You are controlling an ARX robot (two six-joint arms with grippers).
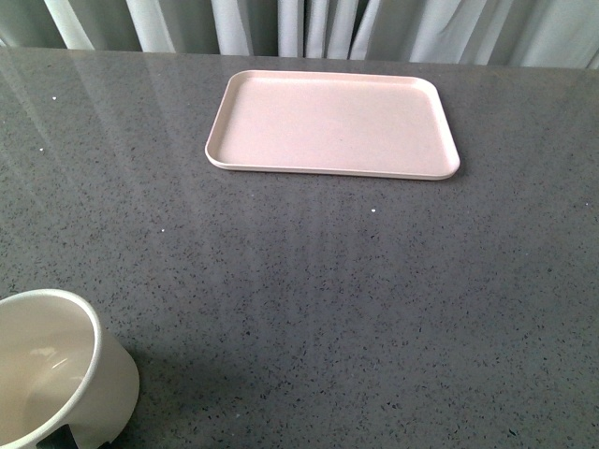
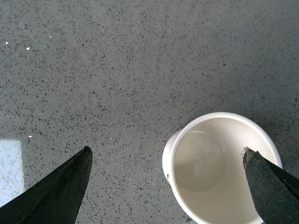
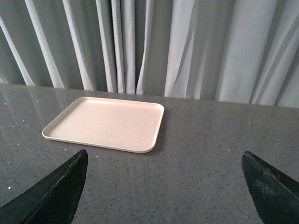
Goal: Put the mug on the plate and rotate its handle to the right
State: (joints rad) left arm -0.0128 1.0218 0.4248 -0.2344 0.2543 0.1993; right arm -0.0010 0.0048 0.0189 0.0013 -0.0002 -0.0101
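Front view: one mug [image 1: 56,374], one plate [image 1: 332,122], well apart; left gripper [image 2: 166,150], right gripper [image 3: 164,153] both spread wide, empty

Front view. Table [image 1: 328,281]: open grey surface across the centre, the right and the lower right of the frame. Two obstacles only. Mug [image 1: 56,374] in the lower left corner, cut by the frame edge. Plate [image 1: 332,123] at upper centre, low rim, flat bare surface. Wide free stretch between them. Curtain [image 1: 281,23] closes the top edge, behind the table.

Left wrist view. Left gripper [image 2: 166,150] spread wide. The mug's mouth sits in the gap, and one finger [image 2: 268,186] overlaps its rim; contact cannot be told. Bare table lies beside the other finger.

Right wrist view. Right gripper [image 3: 164,153] spread wide, with only bare table between the fingers.
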